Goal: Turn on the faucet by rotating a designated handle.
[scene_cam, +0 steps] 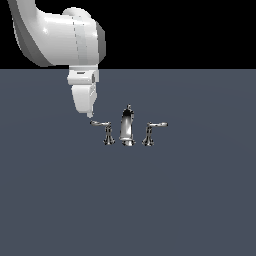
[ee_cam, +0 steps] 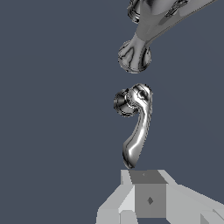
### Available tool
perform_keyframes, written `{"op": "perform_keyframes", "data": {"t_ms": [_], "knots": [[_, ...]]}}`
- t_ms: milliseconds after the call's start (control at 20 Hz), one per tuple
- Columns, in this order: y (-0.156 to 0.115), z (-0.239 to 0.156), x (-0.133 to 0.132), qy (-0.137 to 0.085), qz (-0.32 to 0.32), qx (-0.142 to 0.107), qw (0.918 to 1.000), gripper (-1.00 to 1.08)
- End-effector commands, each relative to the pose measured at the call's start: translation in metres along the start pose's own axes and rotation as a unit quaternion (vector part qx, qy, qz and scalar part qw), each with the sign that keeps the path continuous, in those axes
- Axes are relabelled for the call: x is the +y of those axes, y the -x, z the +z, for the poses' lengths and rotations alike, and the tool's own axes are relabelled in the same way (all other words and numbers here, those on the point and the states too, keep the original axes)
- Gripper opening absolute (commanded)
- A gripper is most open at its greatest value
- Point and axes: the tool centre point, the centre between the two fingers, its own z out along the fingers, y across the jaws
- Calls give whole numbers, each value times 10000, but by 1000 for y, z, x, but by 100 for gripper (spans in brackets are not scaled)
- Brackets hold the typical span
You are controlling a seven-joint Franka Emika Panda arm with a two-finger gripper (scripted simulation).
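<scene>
The chrome faucet [scene_cam: 127, 128] stands on the grey floor, with a tall tapered spout and a lever on each side. The handle [scene_cam: 100, 123] is the lever at the exterior view's left, a thin arm on a flared post. My gripper [scene_cam: 90, 115] points down, with its tip just beside and slightly above the lever's free end. In the wrist view the handle [ee_cam: 138, 129] runs from its post to my gripper [ee_cam: 142, 176], ending right at the fingertips. The fingers sit together with no gap and hold nothing. The spout [ee_cam: 142, 41] lies beyond the handle.
The matching lever [scene_cam: 156, 124] at the exterior view's right stands on its own post on the far side of the spout. The flat grey floor [scene_cam: 150, 210] spreads all around the faucet. My white arm [scene_cam: 55, 35] comes in from the upper left.
</scene>
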Motion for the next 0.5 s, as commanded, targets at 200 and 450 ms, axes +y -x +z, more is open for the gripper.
{"op": "perform_keyframes", "data": {"t_ms": [200, 450], "knots": [[-15, 25, -28, -7, 569, 15, 9984, -100], [-23, 37, -40, -9, 834, 13, 9965, -100]]}}
